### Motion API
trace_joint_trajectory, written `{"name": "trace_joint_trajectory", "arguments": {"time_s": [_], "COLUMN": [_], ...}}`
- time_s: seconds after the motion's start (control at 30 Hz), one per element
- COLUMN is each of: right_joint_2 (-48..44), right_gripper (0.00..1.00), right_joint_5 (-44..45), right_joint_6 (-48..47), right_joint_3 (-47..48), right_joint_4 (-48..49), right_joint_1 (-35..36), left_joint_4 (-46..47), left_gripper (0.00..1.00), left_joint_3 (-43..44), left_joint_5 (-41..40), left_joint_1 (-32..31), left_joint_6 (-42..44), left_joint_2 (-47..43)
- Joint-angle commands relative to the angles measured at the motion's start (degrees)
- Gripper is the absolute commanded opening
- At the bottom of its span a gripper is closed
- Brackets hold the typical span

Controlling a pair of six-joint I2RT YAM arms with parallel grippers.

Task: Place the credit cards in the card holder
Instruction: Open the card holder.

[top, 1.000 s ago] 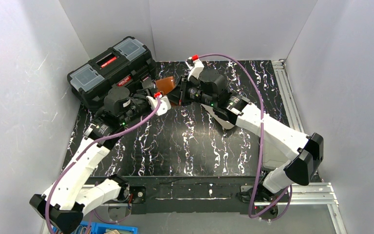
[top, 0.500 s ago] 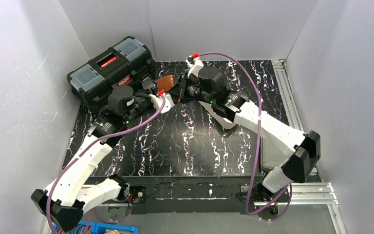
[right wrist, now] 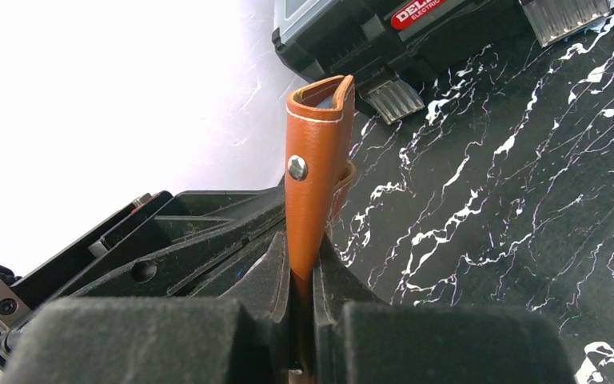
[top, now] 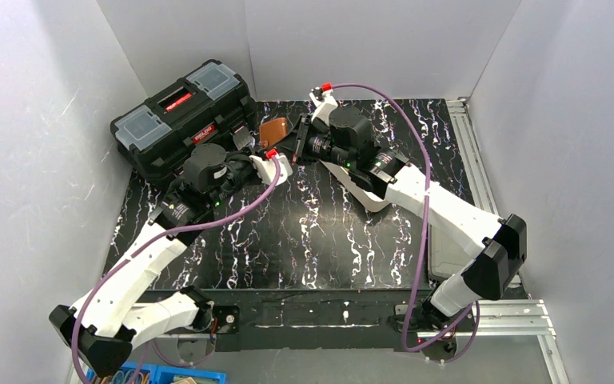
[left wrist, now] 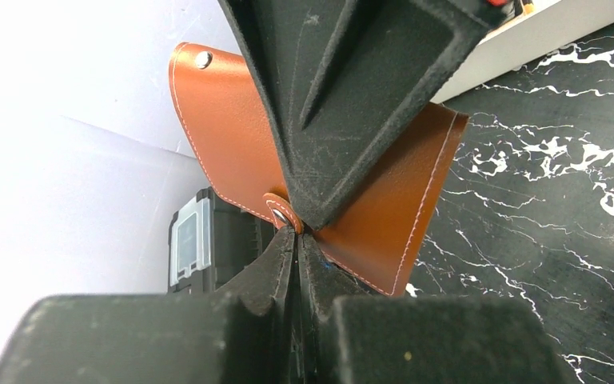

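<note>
The brown leather card holder (top: 276, 129) is held off the table near the back, beside the toolbox. My right gripper (top: 296, 145) is shut on its lower edge; in the right wrist view (right wrist: 312, 268) the holder (right wrist: 316, 152) stands edge-on between the fingers. My left gripper (top: 266, 147) is shut at the holder's snap-tab strap (left wrist: 281, 210); in the left wrist view (left wrist: 296, 238) the fingertips pinch together right at the strap, under the holder (left wrist: 232, 128). The right gripper's fingers (left wrist: 344, 96) cover the holder's middle. No credit cards are in view.
A big black toolbox (top: 184, 112) stands at the back left, close behind the holder; it also shows in the right wrist view (right wrist: 416, 32). A long white tray (top: 364, 196) lies partly under the right arm. White walls close in on three sides.
Both grippers have barely moved, with the card holder between them. The left gripper has closed. The holder sits a little higher and farther back.
</note>
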Motion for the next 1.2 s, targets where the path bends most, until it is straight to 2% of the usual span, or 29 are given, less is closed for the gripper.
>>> {"name": "trace_joint_trajectory", "arguments": {"time_s": [0.0,0.3,0.6,0.93,0.97,1.03,1.07,1.17], "right_joint_2": [-1.52,-2.56,-4.99,-7.33,-7.78,-8.72,-8.99,-9.38], "right_gripper": [0.01,0.01,0.01,0.01,0.01,0.01,0.01,0.01], "right_joint_5": [-7.04,-5.80,-4.22,-4.63,-4.76,-5.27,-5.69,-7.18], "right_joint_6": [2.36,1.11,0.23,2.32,2.33,2.45,2.64,2.85], "right_joint_3": [0.09,-3.17,-9.58,-13.99,-14.44,-15.41,-15.77,-16.99], "right_joint_4": [5.98,5.08,5.48,8.18,8.67,9.84,10.30,12.79], "right_joint_1": [2.16,2.17,1.23,-3.00,-3.72,-4.95,-5.40,-6.01], "left_joint_4": [3.63,2.34,3.44,-4.39,-5.31,-7.75,-8.74,-11.12], "left_gripper": [0.00,0.00,0.00,0.00,0.06,0.38,0.49,0.59], "left_joint_3": [0.99,3.59,5.98,7.81,7.88,8.02,7.90,8.11], "left_joint_5": [1.63,-1.35,-8.18,-9.84,-10.52,-11.14,-11.50,-13.22], "left_joint_1": [-1.44,-1.46,-1.38,-1.42,-1.44,-1.44,-1.42,-1.07], "left_joint_6": [-2.07,-5.91,-8.81,-16.04,-17.15,-19.67,-20.75,-23.94], "left_joint_2": [1.14,1.96,1.68,-0.05,-0.35,-1.24,-1.70,-1.73]}}
